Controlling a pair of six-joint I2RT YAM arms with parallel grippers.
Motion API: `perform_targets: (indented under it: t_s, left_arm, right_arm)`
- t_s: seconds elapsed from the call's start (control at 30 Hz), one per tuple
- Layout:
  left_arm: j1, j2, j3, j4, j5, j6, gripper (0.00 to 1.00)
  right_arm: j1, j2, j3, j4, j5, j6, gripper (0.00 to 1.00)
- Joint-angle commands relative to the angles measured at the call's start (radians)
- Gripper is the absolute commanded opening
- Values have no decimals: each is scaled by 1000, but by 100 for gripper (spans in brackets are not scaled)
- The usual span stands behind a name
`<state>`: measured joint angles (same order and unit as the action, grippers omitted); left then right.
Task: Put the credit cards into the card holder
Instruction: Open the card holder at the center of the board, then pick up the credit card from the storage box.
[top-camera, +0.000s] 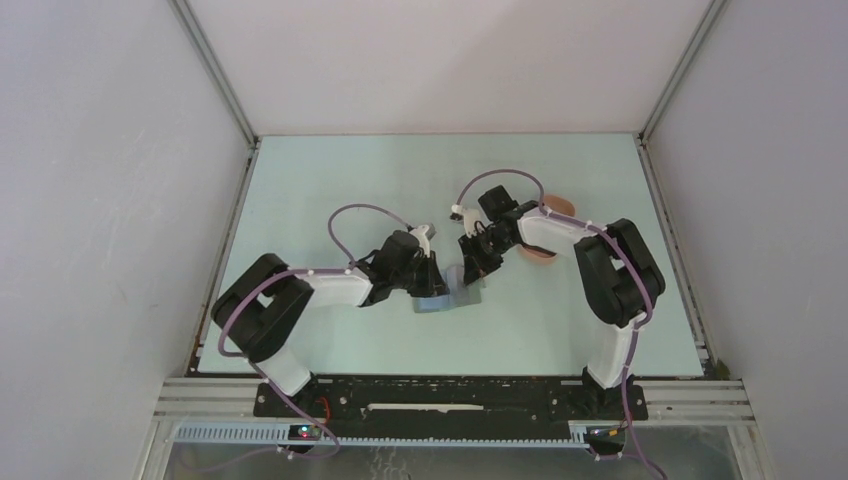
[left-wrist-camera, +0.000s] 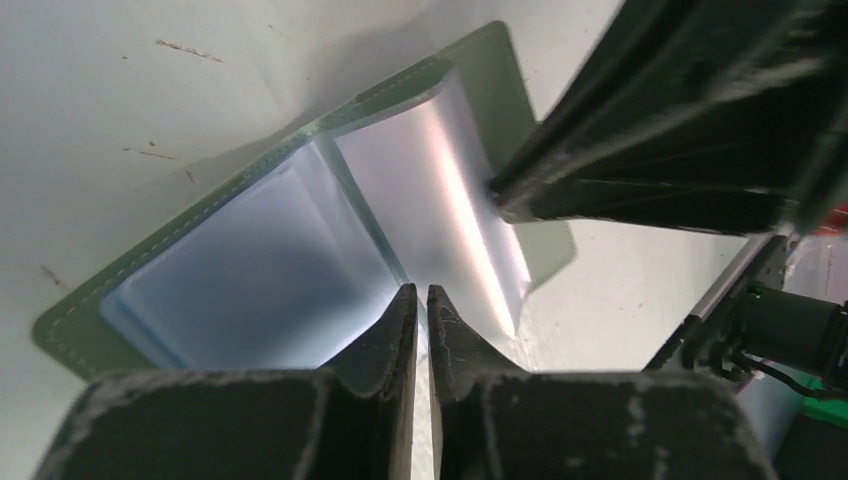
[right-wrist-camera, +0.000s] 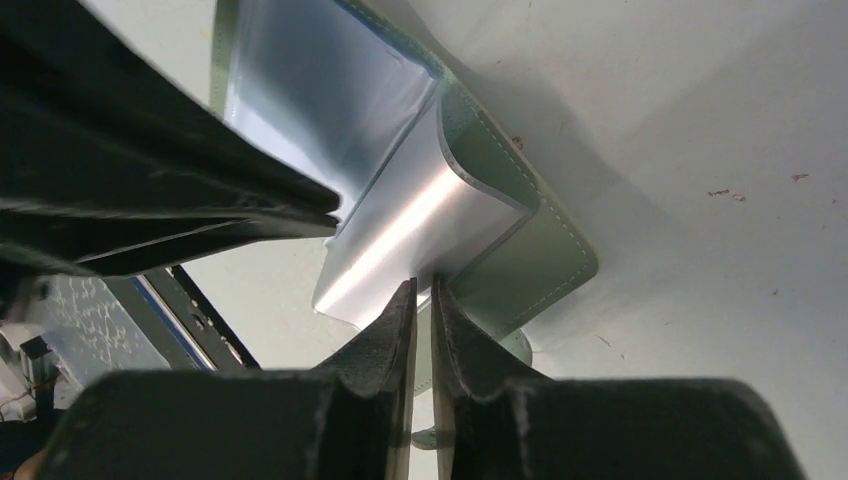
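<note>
Card holder (top-camera: 440, 303) of grey-green stitched material, a fold-over wallet, lies spread open on the pale green desk (top-camera: 350, 180) midway between the two arms. One leaf shows a glossy bluish sheet (left-wrist-camera: 250, 260), the other a glossy silvery sheet (right-wrist-camera: 420, 220) that curves up under the leaf's edge; whether either is a card I cannot tell. The left pincer (left-wrist-camera: 422, 298) is clenched to a thin slit, its tips at the centre fold between the two sheets; what it nips, if anything, is hidden. The right pincer (right-wrist-camera: 424, 290) is clenched on the outer edge of the silvery leaf, facing the left one across the card holder.
</note>
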<state>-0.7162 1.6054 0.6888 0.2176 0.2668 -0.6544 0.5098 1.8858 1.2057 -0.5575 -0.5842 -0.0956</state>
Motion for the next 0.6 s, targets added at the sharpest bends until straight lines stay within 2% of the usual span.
perform_targets:
  t_s: [0.0, 0.23, 0.37, 0.43, 0.5, 0.53, 0.57]
  left_arm:
    - [-10, 66, 72, 56, 29, 18, 13]
    - [-12, 190, 113, 55, 13, 17, 13]
    - [-11, 168, 102, 57, 10, 20, 15]
    - [-12, 139, 104, 32, -2, 32, 19]
    - [-10, 109, 105, 16, -9, 45, 25]
    - [-11, 94, 103, 14, -9, 50, 27]
    - [-11, 80, 100, 13, -9, 55, 29]
  right_arm:
    - [-15, -87, 40, -11, -26, -31, 18]
    - [-64, -190, 40, -36, -50, -86, 19]
    - [-102, -298, 40, -44, -26, -146, 20]
    - [-126, -370, 39, -41, 2, -186, 22]
    - [-158, -439, 40, -38, 22, -234, 33]
    - [-178, -474, 39, -44, 4, -271, 53]
    - [-209, -485, 39, -44, -16, -281, 67]
